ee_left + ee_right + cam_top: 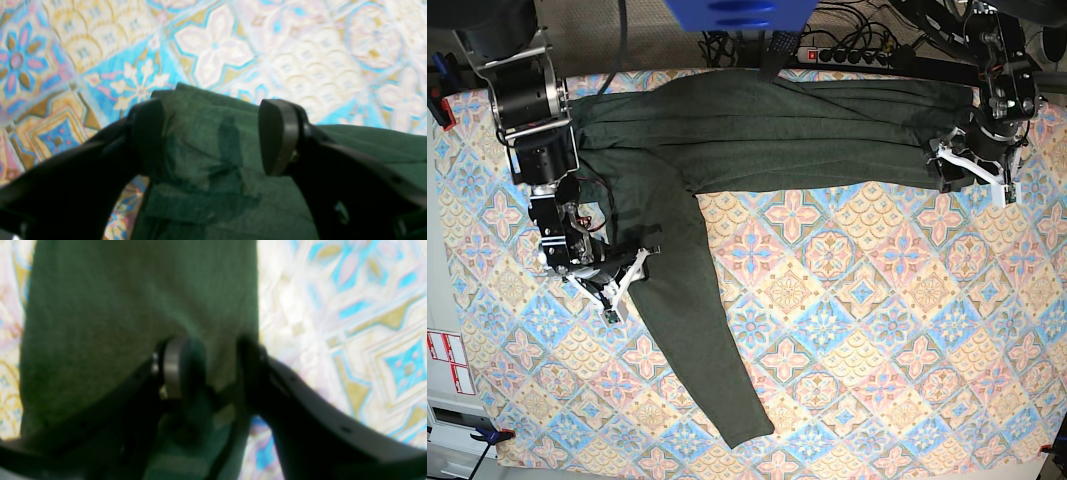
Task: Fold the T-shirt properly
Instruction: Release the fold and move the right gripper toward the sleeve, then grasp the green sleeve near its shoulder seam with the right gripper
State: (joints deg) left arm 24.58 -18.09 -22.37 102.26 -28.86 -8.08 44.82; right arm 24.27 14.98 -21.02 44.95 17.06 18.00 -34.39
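T-shirt (757,135) spread across upper part of base frame on patterned tablecloth (877,330), body long axis left to right; one sleeve trailing down to lower centre.

Left gripper (972,165) at hem end, upper right; fingers spread, fabric edge lying between, not yet pinched.

Right gripper (617,270) at left edge of sleeve, mid-left; jaws seen part open over edge of cloth, not yet pinching, blur noted.

Fabric dark olive, thin, lightly rumpled.

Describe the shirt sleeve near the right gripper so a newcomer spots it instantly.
On the patterned tablecloth, the dark green T-shirt lies along the far edge. Its sleeve runs diagonally toward the near edge, past the right gripper; the rest lies crosswise.
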